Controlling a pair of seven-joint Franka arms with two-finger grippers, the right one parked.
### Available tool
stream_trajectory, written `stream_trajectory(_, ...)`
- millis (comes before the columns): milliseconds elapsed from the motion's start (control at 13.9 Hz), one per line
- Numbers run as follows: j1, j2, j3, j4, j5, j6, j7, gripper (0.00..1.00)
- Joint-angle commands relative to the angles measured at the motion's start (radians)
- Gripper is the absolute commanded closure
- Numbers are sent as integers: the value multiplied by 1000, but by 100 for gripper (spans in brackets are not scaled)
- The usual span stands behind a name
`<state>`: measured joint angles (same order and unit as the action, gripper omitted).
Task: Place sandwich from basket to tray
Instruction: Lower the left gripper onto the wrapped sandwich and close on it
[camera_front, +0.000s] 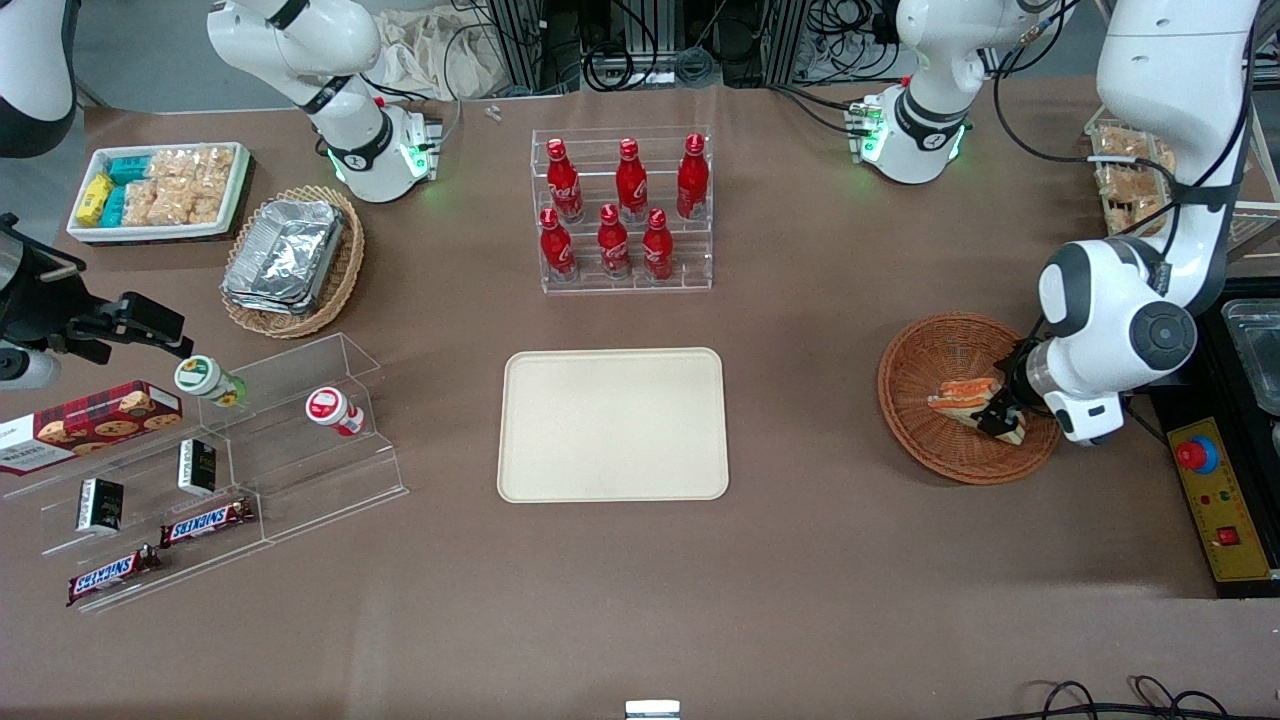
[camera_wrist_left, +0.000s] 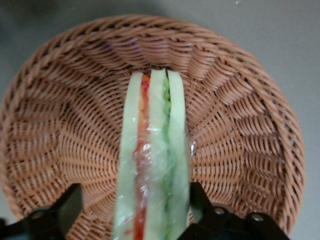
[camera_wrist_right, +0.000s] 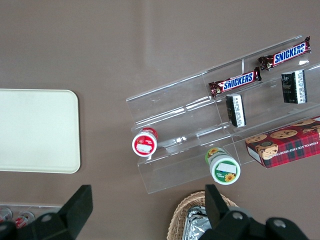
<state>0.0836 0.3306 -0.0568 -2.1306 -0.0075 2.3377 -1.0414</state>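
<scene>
Right now the sandwich (camera_wrist_left: 152, 165) lies in the basket (camera_front: 935, 370), a pale wedge with an orange-red layer and a green layer showing along its cut edge, wrapped in clear film. In the front view the sandwich (camera_front: 968, 397) sits toward the working arm's side of the basket, on the woven floor. The gripper (camera_front: 1000, 420) is down inside the basket at the sandwich; in the wrist view its 2 dark fingers (camera_wrist_left: 201, 200) stand one on each side of the wedge, jaws apart, one finger close against the bread and the other (camera_wrist_left: 67, 202) with a clear gap of wicker between it and the sandwich. The basket (camera_wrist_left: 240, 120) is round, shallow and reddish-brown, and rests on the brown table (camera_front: 800, 560) toward the working arm's end.

The tray (camera_front: 613, 424), cream-beige with rounded corners, lies flat near the middle of the table, well apart from the basket. Farther from the front camera than the tray stands a clear rack (camera_front: 622, 210) holding 6 red bottles. Toward the parked arm's end are a tan wicker basket with foil containers (camera_front: 290, 255), a white tray of snack packets (camera_front: 155, 190), and a clear stepped stand (camera_front: 220, 470) with 2 small cups, a cookie box and Snickers bars
</scene>
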Motion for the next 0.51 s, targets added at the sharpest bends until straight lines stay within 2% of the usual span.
stream_trajectory(0, -1, 5, -6, -12, -6, 46, -51, 88)
stream_trajectory(72, -1, -8, -6, -11, -6, 32, -51, 100)
stream_trajectory(216, 2, -100, -6, -5, -3, -90, -28, 100)
stream_trajectory(433, 1, -217, -6, 125, -5, -408, 99, 100)
